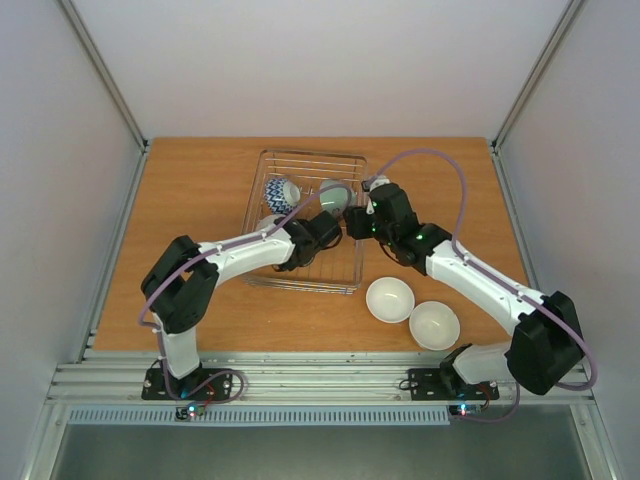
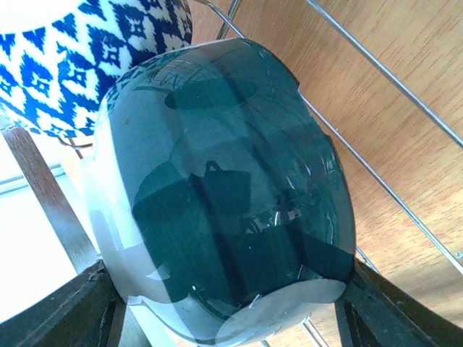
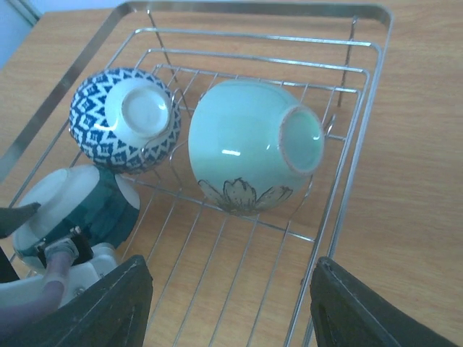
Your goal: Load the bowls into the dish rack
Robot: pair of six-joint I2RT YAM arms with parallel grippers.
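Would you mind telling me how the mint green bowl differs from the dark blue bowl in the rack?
The mint green bowl is pale with a flower drawn on its outside; the dark blue bowl is glossy deep teal-blue. The mint green bowl lies free, while the dark blue bowl is clamped in the left gripper. Both lie tipped inside the dish rack.

- We see a wooden surface (image 1: 200, 190), orange-brown with a visible grain, filling the middle of the top view.
- White walls (image 1: 320, 60) close it in behind and on both sides.
- We count two slanted metal struts (image 1: 105, 70) at the back corners.
- A slotted metal rail (image 1: 320, 382) runs along the near edge, with a ribbed grey strip (image 1: 310, 414) just in front of it.
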